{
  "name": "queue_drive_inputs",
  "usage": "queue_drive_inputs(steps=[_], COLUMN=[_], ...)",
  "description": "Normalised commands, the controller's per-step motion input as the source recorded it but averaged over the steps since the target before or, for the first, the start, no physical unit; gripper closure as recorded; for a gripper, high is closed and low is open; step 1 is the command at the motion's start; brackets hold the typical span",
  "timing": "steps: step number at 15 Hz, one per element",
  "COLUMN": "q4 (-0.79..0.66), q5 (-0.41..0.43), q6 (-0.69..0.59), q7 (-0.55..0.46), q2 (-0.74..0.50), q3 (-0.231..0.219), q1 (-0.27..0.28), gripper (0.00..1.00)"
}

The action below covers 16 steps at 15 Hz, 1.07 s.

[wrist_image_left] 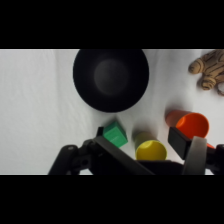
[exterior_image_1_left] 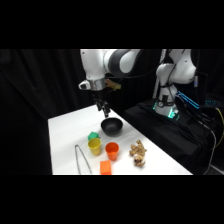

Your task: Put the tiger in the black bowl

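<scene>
tiger (exterior_image_1_left: 138, 153) lies on its side on the white table (exterior_image_1_left: 65, 135), toward the near right edge in my side view, well apart from the gripper (exterior_image_1_left: 104, 112) and untouched; in the wrist view i catch only part of it at the upper right corner (wrist_image_left: 211, 68). black bowl (exterior_image_1_left: 111, 126) sits further back on the table, upright and with nothing in it, and my gripper hangs well above it, holding nothing. how far apart the fingers stand i cannot tell from either view. from the wrist camera the bowl (wrist_image_left: 111, 79) fills the upper middle, its dark interior plain. between the bowl and the tiger stands an orange cup (exterior_image_1_left: 112, 150), with a yellow cup (exterior_image_1_left: 95, 146) just beside it on the left and a small green block (exterior_image_1_left: 93, 135) touching or nearly touching the yellow cup on its far side. an orange block (exterior_image_1_left: 105, 167) rests at the near edge, in front of the orange cup. metal tongs (exterior_image_1_left: 81, 159) lie to the left of the cups, running toward the near edge. the arm's base stands at the upper right, beside the table.
</scene>
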Motion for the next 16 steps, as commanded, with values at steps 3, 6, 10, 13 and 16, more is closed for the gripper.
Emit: queue_drive_inputs(steps=[3,6,10,13,16], q4=[0.00,-0.02,-0.13,-0.23,-0.29], q5=[-0.027,-0.026,-0.079,-0.135,-0.133], q6=[0.03,0.08,0.15,0.22,0.20], q7=[0.03,0.07,0.17,0.23,0.22], q2=[0.00,0.00,-0.05,-0.10,-0.18], q3=[0.032,0.074,0.131,0.151,0.145], q1=[-0.008,0.047,0.148,0.198,0.190], gripper=[0.00,0.00,0.00,0.00,0.00])
